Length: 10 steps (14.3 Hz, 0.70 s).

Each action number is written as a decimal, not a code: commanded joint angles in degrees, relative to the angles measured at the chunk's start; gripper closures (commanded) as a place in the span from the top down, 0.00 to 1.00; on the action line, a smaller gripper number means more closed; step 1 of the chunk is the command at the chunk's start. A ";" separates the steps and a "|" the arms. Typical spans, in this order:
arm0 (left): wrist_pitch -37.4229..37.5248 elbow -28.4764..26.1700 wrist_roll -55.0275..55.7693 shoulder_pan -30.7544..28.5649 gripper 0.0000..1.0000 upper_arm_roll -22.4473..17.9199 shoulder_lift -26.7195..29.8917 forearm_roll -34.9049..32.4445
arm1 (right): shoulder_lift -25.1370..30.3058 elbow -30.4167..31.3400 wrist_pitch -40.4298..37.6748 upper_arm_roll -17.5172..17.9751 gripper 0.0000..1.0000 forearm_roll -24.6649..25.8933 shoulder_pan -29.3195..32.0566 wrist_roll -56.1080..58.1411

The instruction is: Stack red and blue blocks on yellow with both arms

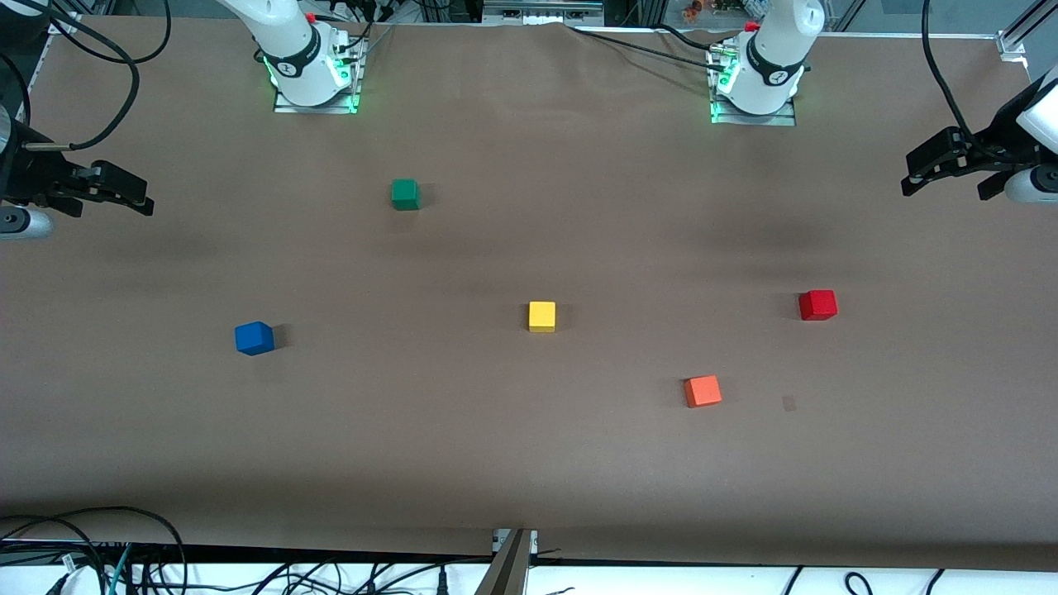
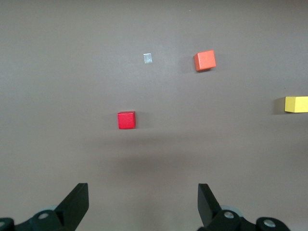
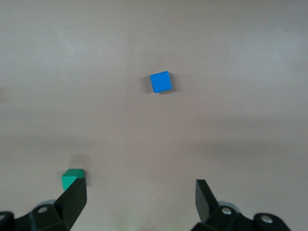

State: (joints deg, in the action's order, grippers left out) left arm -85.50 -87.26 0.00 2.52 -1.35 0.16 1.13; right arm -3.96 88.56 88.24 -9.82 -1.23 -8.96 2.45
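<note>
Both end effectors, left and right, spread and empty above bare table, seemingly well clear of the cubes.

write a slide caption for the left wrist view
Open left gripper high over the red block; orange cube beside it.

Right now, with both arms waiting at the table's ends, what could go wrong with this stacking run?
1. The orange cube lies near the red block; the left pincer, open and high at its end, might pick the wrong one.
2. The blue block sits turned on the table, so the open right pincer could clip a corner.
3. Both arms must reach the yellow cube in the middle, so they may collide.
</note>
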 commanded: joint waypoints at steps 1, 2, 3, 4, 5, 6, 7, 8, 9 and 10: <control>0.60 0.69 -1.05 -0.15 1.00 0.03 0.19 0.62 | 0.96 0.30 -0.26 0.33 1.00 1.57 -0.35 -0.07; 0.60 0.69 -1.05 -0.24 1.00 0.03 0.19 0.62 | 0.79 -0.31 0.00 0.50 1.00 1.76 -0.44 -0.07; 0.60 0.77 -1.05 -0.24 1.00 0.03 0.19 0.62 | 0.71 -0.32 -0.08 0.51 1.00 1.68 -0.44 -0.07; 0.60 0.69 -1.05 -0.15 1.00 0.03 0.19 0.62 | 0.62 -0.32 0.01 0.51 1.00 1.67 -0.27 0.19; 0.60 0.77 -1.05 -0.15 1.00 0.03 0.19 0.62 | 0.62 -0.32 0.09 0.42 1.00 1.67 -0.18 0.19; 0.60 0.69 -1.05 -0.15 1.00 0.03 0.19 0.62 | 0.62 -0.32 -0.08 0.42 1.00 1.67 -0.09 0.19; 0.60 0.77 -1.05 -0.24 1.00 0.03 0.19 0.62 | 0.62 -0.23 -0.17 0.33 1.00 1.67 -0.09 0.19; 0.60 0.69 -1.05 -0.15 1.00 0.03 0.19 0.62 | 0.62 -0.14 -0.26 0.33 1.00 1.67 -0.09 0.19; 0.60 0.77 -1.14 -0.24 1.00 0.03 0.19 0.62 | 0.53 -0.14 -0.26 0.33 1.00 1.67 -0.09 0.19; 0.60 0.69 -1.23 -0.24 1.00 -0.05 0.19 0.62 | 0.62 -0.14 -0.34 0.33 1.00 1.59 -0.09 0.19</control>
State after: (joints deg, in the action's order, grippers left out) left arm -85.50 -87.23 -0.01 2.52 -1.35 0.17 1.13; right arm -3.84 88.43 88.35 -9.56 -0.31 -9.12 2.46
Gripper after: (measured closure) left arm 0.000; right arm 0.000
